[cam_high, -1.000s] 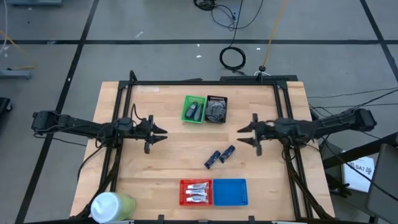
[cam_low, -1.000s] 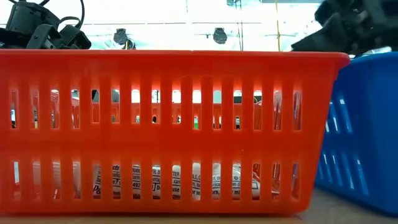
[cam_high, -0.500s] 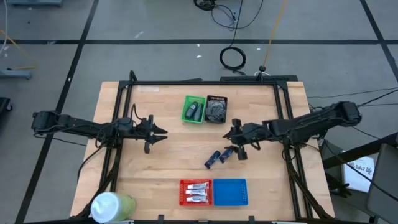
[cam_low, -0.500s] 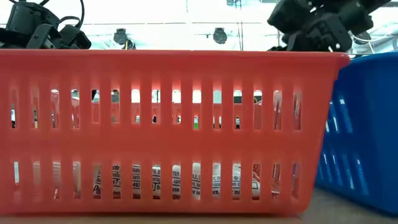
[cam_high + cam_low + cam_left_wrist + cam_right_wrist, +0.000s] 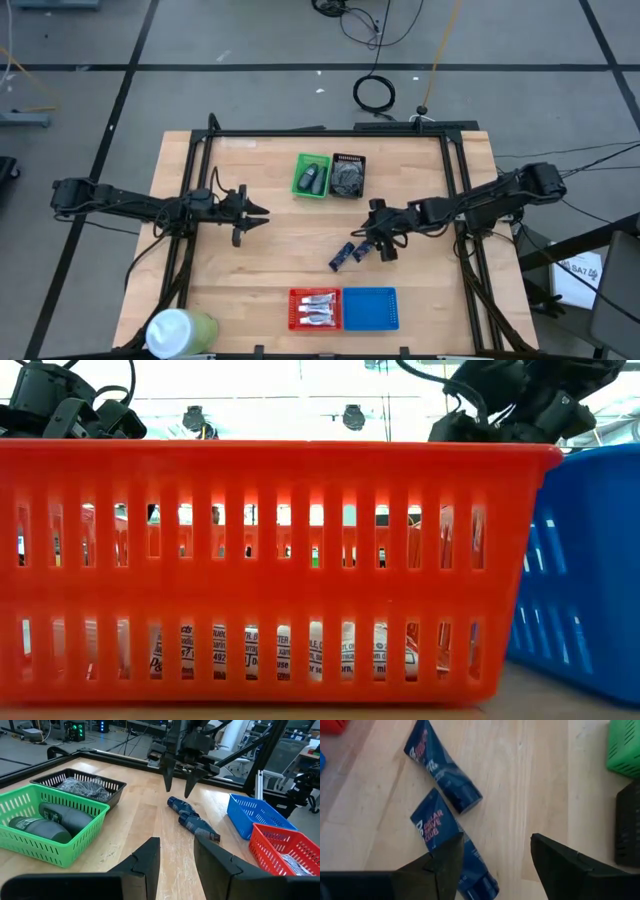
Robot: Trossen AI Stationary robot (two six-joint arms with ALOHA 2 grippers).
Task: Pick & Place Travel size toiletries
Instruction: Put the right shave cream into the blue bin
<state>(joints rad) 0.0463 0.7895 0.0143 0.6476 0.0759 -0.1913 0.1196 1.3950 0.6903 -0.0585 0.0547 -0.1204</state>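
Two dark navy tubes lie flat on the wood, one point(image 5: 339, 259) nearer the red tray and one point(image 5: 360, 246) beside it; both show in the right wrist view point(image 5: 442, 767) point(image 5: 451, 845). My right gripper point(image 5: 376, 241) point(image 5: 495, 840) hangs open over the second tube, fingers pointing down, one fingertip beside it and apart from it in the left wrist view point(image 5: 178, 789). My left gripper point(image 5: 252, 213) point(image 5: 175, 840) waits mostly shut at the table's left. White-silver tubes point(image 5: 313, 310) lie in the red tray point(image 5: 293, 309). Grey oval containers point(image 5: 45, 820) lie in the green tray point(image 5: 300, 178).
A black tray point(image 5: 349, 176) with a grey crumpled thing stands next to the green one. The blue tray point(image 5: 370, 309) sits right of the red tray at the near edge. A large pale green-white cylinder point(image 5: 180, 330) stands at the near left corner. Bare wood lies mid-table.
My right gripper has swung from the table's right side toward the left and near edge, tipped its fingers down and come lower over the navy tubes, staying open. The tubes have kept their place.
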